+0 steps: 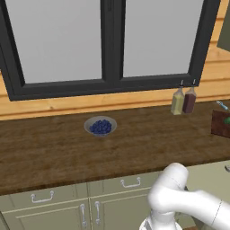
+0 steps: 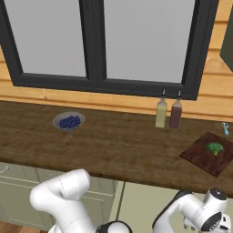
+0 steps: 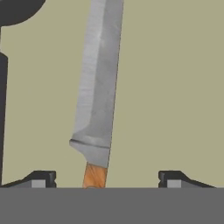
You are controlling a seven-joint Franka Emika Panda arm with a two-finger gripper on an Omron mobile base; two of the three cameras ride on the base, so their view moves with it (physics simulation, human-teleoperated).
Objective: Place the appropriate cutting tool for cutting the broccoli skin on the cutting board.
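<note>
The countertop (image 2: 113,145) runs below the window (image 2: 100,41). The cutting board (image 2: 208,154) lies at its right end, with the broccoli (image 2: 215,147) on it. A bowl of berries (image 2: 68,121) sits well to the left. My gripper (image 3: 107,179) is spread wide; a knife (image 3: 98,87) lies between my fingertips (image 3: 41,178), touching neither.

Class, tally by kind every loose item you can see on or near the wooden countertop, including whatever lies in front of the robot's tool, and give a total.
Bottles: 2 (yellowish bottle, dark red bottle)
Bowl of blue berries: 1
Cutting board: 1
Broccoli: 1
Small blue utensil: 1
Knife: 1
Total: 7
</note>
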